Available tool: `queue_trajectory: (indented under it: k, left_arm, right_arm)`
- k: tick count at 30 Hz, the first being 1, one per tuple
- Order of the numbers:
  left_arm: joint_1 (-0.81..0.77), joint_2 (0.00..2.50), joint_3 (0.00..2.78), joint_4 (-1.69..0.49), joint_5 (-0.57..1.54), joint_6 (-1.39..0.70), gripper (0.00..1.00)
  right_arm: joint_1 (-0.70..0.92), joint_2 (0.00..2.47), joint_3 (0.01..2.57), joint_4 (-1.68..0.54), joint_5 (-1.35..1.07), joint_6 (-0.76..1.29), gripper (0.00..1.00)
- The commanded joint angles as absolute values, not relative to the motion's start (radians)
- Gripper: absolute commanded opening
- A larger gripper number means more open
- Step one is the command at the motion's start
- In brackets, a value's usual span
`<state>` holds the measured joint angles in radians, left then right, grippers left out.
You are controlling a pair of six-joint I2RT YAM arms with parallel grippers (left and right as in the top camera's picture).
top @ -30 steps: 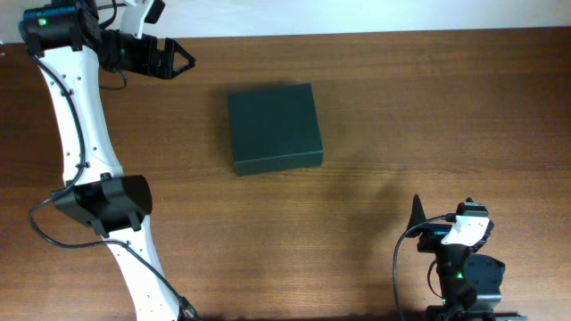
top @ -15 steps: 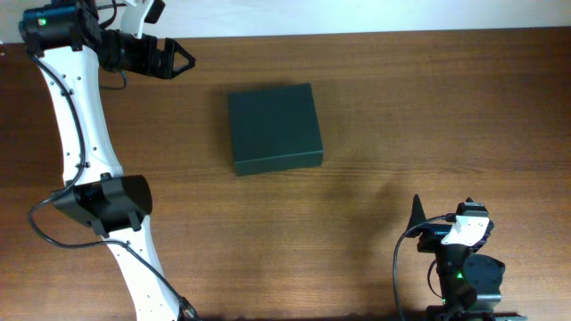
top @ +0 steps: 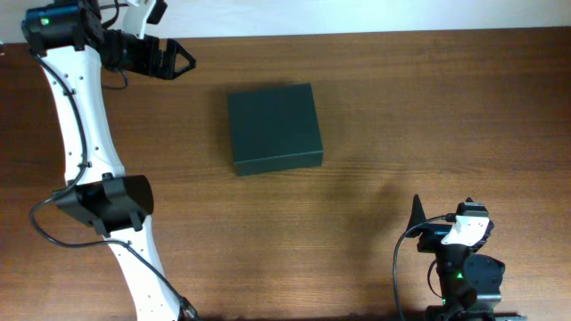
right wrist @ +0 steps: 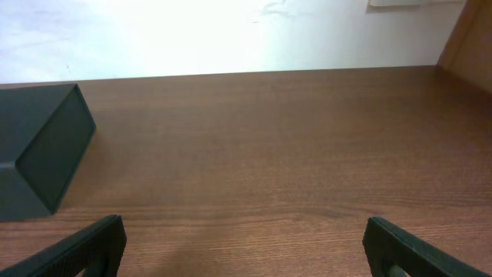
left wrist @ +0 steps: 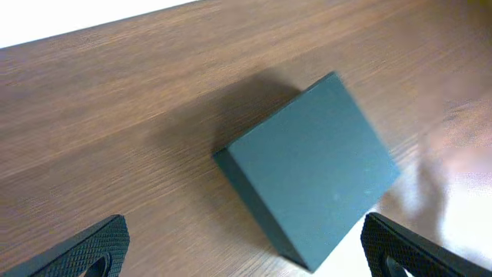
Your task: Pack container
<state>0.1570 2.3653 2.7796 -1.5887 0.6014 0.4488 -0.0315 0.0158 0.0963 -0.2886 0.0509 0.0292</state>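
The container (top: 274, 128) is a dark green-black rectangular box lying flat on the wooden table with its lid down. It also shows in the left wrist view (left wrist: 311, 169) and at the left edge of the right wrist view (right wrist: 38, 146). My left gripper (top: 174, 59) is open and empty, up at the far left of the table, left of the container and pointing toward it. My right gripper (top: 416, 214) is open and empty, low near the front right edge, well apart from the container.
The wooden table (top: 428, 107) runs to a white wall at the back. My left arm (top: 85, 134) stretches along the left side. The right arm's base (top: 459, 267) stands at the front right.
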Motion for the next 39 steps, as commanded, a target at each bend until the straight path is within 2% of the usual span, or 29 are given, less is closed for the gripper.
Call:
queue_trajectory:
  k: [1, 4, 9, 20, 29, 34, 39]
  left_arm:
    - [0.126, 2.26, 2.733, -1.587, 0.406, 0.45, 0.99]
    - [0.099, 2.159, 2.642, -1.574, 0.304, 0.451, 0.99]
    - [0.051, 1.959, 2.444, -1.381, 0.18, 0.451, 0.99]
    - [0.009, 1.43, 1.753, -0.684, 0.247, 0.45, 0.99]
    - [0.009, 1.045, 1.116, -0.463, 0.247, 0.45, 0.99]
    - [0.009, 0.809, 0.742, -0.257, 0.259, 0.45, 0.99]
    - [0.009, 0.624, 0.511, -0.154, 0.254, 0.45, 0.99]
  right_arm:
    - [-0.041, 0.004, 0.087, -0.283, 0.063, 0.034, 0.99]
    - [-0.041, 0.004, 0.087, -0.283, 0.064, 0.034, 0.99]
    - [-0.041, 0.004, 0.087, -0.283, 0.064, 0.034, 0.98]
    - [-0.041, 0.004, 0.087, -0.283, 0.064, 0.034, 0.99]
    - [-0.041, 0.004, 0.087, -0.283, 0.063, 0.034, 0.99]
    - [-0.041, 0.004, 0.087, -0.283, 0.064, 0.034, 0.99]
    - [-0.041, 0.004, 0.087, -0.283, 0.064, 0.034, 0.98]
